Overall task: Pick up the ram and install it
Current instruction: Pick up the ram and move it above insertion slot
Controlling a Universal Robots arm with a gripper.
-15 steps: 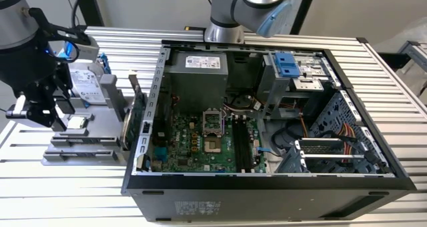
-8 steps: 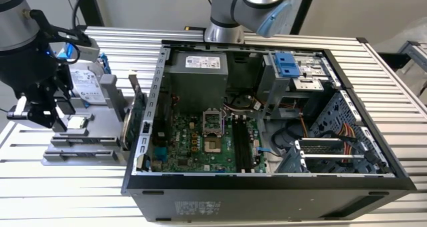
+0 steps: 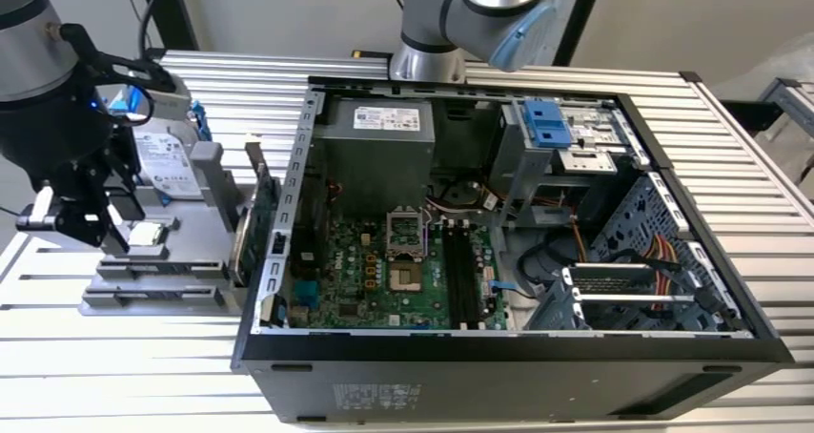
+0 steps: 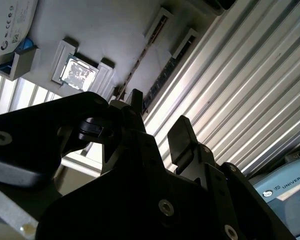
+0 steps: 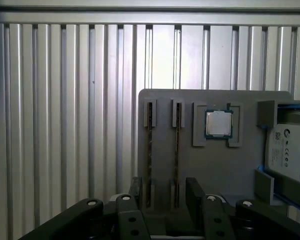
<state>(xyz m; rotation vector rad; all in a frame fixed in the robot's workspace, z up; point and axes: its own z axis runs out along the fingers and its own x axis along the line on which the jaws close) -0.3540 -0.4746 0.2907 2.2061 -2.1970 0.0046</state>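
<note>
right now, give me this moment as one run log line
gripper: fingers open, empty | position: over gray holder | ram: two sticks seated in holder slots, untouched | install: not begun

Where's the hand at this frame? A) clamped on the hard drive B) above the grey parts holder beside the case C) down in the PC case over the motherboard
B: in the exterior view the hand hangs open and empty above the grey parts holder, outside the PC case; the first wrist view shows the ram on edge in the holder's slots.
</note>
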